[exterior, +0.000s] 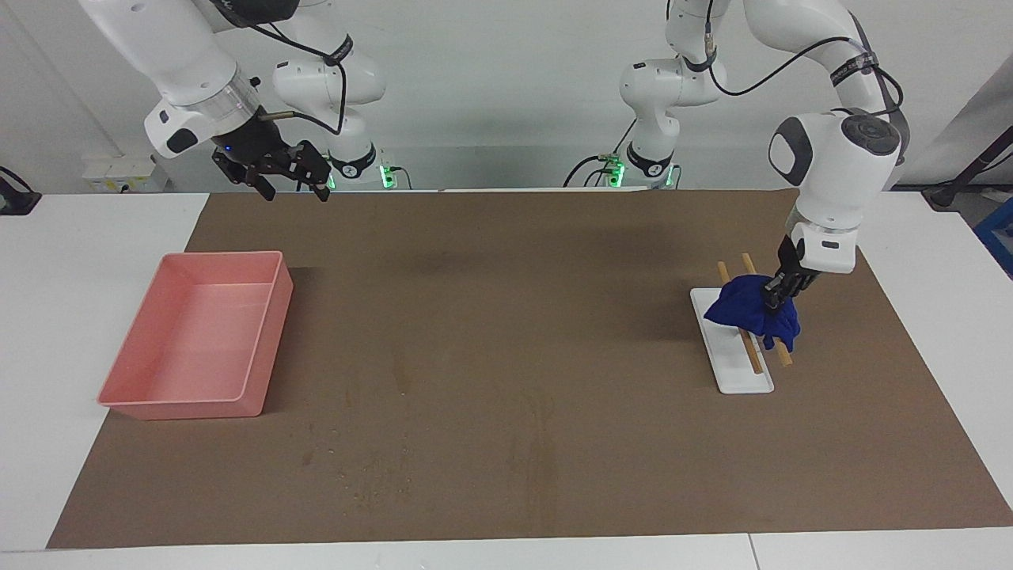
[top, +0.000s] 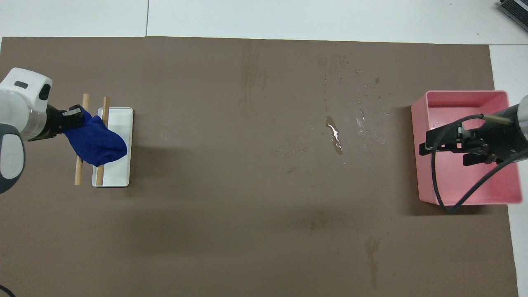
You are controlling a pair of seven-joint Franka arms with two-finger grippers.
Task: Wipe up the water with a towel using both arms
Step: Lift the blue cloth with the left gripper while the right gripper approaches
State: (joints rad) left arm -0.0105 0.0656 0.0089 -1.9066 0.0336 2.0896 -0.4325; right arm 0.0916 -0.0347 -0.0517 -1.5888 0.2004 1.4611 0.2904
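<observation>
The blue towel (exterior: 748, 313) (top: 97, 142) lies bunched over two wooden sticks (exterior: 783, 356) (top: 77, 175) and a white tray (exterior: 744, 376) (top: 117, 175) at the left arm's end of the table. My left gripper (exterior: 774, 297) (top: 76, 119) is shut on the towel's upper edge and pulls that edge up a little. The water (top: 363, 119) (exterior: 356, 475) is a scatter of small droplets with a small puddle (top: 335, 140), out on the brown mat toward the right arm's end. My right gripper (exterior: 297, 190) (top: 443, 146) hangs open and holds nothing, high over the pink bin.
A pink bin (exterior: 269, 348) (top: 466, 94) stands on the mat at the right arm's end. The brown mat (exterior: 506, 261) covers most of the table and carries long darker streak stains (exterior: 542, 451).
</observation>
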